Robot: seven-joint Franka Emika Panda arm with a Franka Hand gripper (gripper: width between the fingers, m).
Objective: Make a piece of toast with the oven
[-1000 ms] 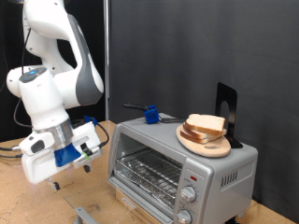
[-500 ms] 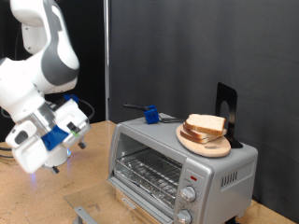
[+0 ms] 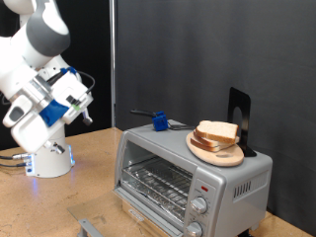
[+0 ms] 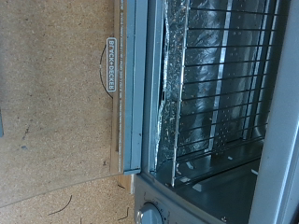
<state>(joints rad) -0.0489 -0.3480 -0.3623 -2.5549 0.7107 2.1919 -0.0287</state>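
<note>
The oven (image 3: 193, 178) sits on the bench (image 3: 59, 202) at the exterior view's right. Its door appears to be down, and the wrist view shows the wire rack (image 4: 220, 84) bare. The arm (image 3: 39, 59) is raised at the exterior view's left, well apart from the oven. The piece of toast (image 3: 217, 131) lies on a round wooden plate (image 3: 215, 150) on the oven's roof, on top of another slice. The tool (image 3: 79, 111) holds nothing and is spread fully open. Risks, as a judgement: a grab could take both stacked slices or push the plate off the roof.
</note>
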